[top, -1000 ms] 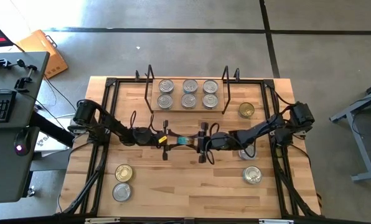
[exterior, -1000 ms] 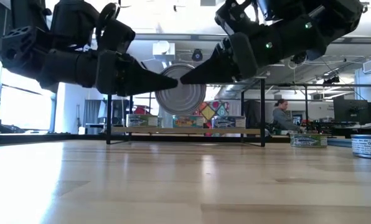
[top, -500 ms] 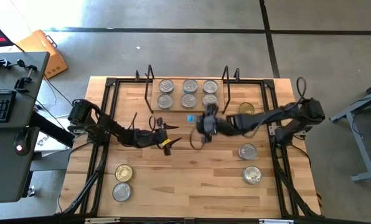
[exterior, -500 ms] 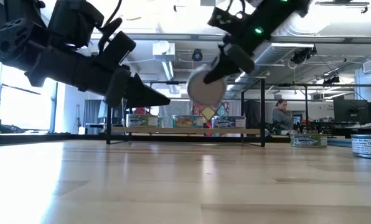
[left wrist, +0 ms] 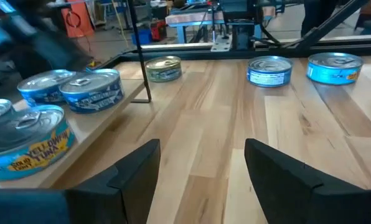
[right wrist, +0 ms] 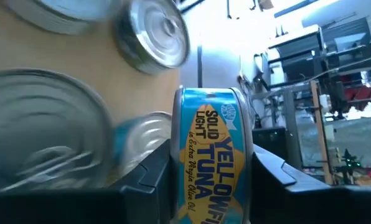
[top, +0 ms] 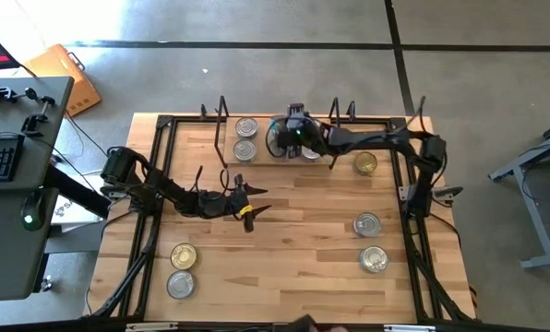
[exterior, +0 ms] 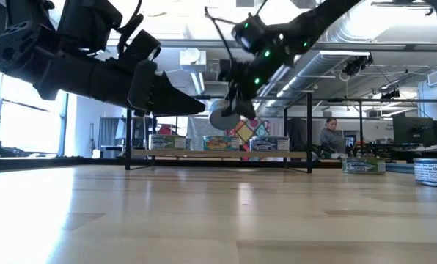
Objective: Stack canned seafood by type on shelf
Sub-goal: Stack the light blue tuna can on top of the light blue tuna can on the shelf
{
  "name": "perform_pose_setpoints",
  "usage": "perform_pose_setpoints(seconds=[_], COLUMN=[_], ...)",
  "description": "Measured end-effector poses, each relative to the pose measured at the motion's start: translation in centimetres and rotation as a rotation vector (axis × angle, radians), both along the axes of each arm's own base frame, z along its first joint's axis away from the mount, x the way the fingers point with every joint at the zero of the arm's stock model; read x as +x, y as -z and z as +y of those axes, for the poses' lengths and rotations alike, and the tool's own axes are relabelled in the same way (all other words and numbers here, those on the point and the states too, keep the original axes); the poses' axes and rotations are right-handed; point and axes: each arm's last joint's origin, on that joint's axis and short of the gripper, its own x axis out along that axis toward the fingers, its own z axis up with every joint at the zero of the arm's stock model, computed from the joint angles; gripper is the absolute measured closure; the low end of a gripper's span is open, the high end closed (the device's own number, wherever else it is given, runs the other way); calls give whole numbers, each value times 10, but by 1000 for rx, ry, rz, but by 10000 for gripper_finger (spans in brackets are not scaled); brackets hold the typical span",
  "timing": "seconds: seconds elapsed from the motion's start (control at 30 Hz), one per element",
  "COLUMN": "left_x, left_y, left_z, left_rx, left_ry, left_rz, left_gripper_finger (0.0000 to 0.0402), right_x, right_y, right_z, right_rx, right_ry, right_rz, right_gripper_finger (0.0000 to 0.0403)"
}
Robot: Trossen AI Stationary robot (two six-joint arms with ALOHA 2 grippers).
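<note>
1. Table (top: 284, 249): light wood, black frame round the edge; both arms over it.
2. Shelf (top: 261, 162): at 12 o'clock on the table, wood board in black wire frame. Tins on it, silver tops, two seen at its left end (top: 245, 136); rest partly hidden under the R arm.
3. R arm: 1 s ago at table centre, tip to tip w/ the L arm. Now swung up to 12 o'clock, above the shelf.
4. R gripper (top: 281, 138): clamped on a yellowfin tuna tin (right wrist: 211, 155), tin on edge, label facing the wrist cam. Low view shows the tin (exterior: 223, 115) in the air above the shelf, not set down yet.
5. L arm: still at the handoff spot; L gripper (top: 254, 201) just left of centre, empty, fingers (left wrist: 285, 180) spread wide. 1 s ago it was narrower, at the tin.
6. Loose tins, unmoved: gold-top tin (top: 365, 164) at 2 o'clock, just right of the shelf; two silver tins (top: 368, 224) at 4 o'clock; a gold and a silver tin (top: 183, 256) at 8 o'clock.
7. Person (exterior: 331, 139): seated far back in the room, low view.
</note>
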Motion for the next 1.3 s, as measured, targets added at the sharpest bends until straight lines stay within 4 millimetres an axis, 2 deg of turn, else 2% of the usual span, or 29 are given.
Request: perform_pose_setpoints(seconds=[0.1,0.2,0.3,0.53,0.7,0.87,1.07,1.3], left_x=[0,0,0,0,0,0,0,0], left_y=[0,0,0,0,0,0,0,0], left_z=[0,0,0,0,0,0,0,0], left_rx=[-10,-14,-14,-14,-15,-15,-15,-16], left_ry=[-1,-2,-2,-1,1,2,1,3], left_rz=[-3,-3,-2,-2,-2,-1,-2,-2], left_gripper_finger=[181,185,189,190,190,190,190,190], right_x=[5,7,7,7,6,5,1,-4], right_y=[11,26,27,30,32,29,13,7], right_z=[-19,-28,-28,-27,-27,-27,-24,-21], right_rx=[-18,-26,-17,-3,5,-1,2,41], right_ry=[23,36,37,31,30,27,16,15], right_rz=[7,67,63,78,98,96,59,59], right_gripper_finger=[276,276,274,209,193,191,190,189])
